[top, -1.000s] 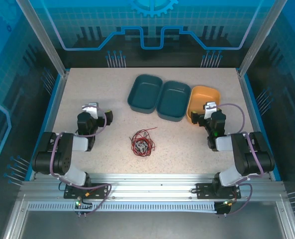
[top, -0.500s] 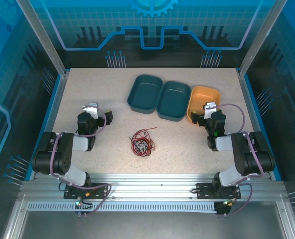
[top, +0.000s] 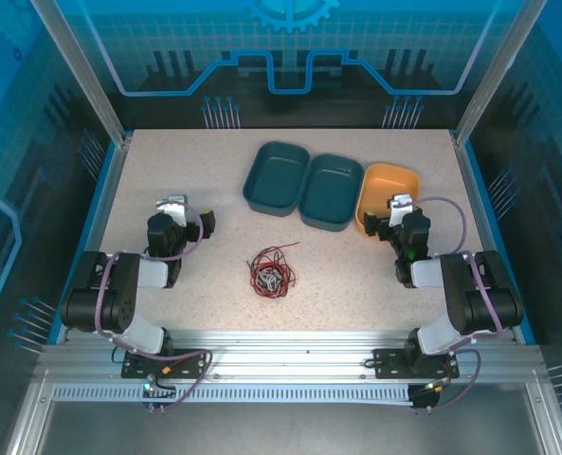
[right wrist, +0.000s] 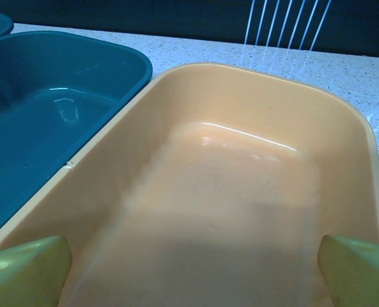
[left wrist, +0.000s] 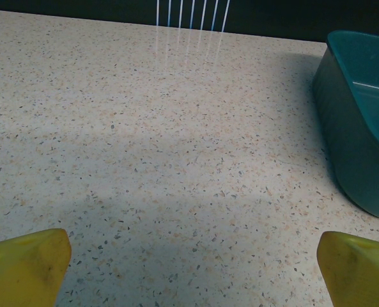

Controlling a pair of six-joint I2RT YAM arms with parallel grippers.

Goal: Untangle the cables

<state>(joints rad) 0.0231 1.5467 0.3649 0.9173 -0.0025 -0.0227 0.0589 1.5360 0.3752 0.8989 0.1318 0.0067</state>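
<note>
cables (top: 267,273) | one tangled heap | white strand (top: 274,280) barely discernible

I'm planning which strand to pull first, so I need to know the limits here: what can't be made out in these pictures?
The cables, top view: too small to tell how the red strand crosses the others, or where any end lies.
The teal tray, left wrist view: cut off by the right edge, so most of its inside is out of frame.
The orange tray, right wrist view: its near end is cut off by the bottom edge.
</note>
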